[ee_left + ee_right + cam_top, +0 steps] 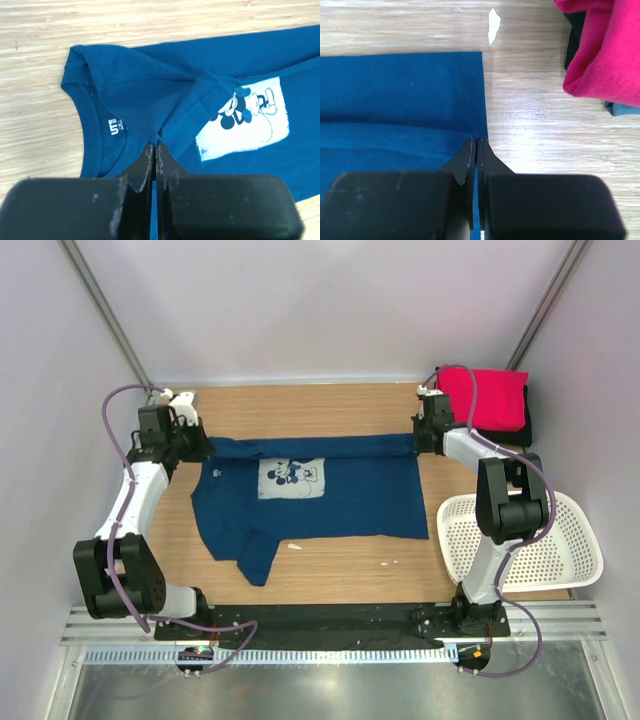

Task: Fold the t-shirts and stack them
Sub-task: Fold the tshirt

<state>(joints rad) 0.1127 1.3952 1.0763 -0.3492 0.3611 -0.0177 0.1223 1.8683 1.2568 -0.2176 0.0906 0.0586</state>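
Pinching the navy t-shirt (310, 502), your left pincer (155, 148) clamps a shoulder fold and your right pincer (476, 143) the hem, toward the worktop's (340, 575) far edge.

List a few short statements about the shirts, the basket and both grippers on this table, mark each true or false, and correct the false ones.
1. The left gripper is shut on the navy blue cloth t-shirt near its collar. True.
2. The right gripper hangs open over bare wood. False: it is shut on the navy t-shirt's edge, at the end away from the collar.
3. The bright pink-red folded t-shirt lies in the white perforated plastic basket. False: it rests on a black garment at the table's far right corner, apart from the basket.
4. The navy t-shirt's pale square cartoon print faces up. True.
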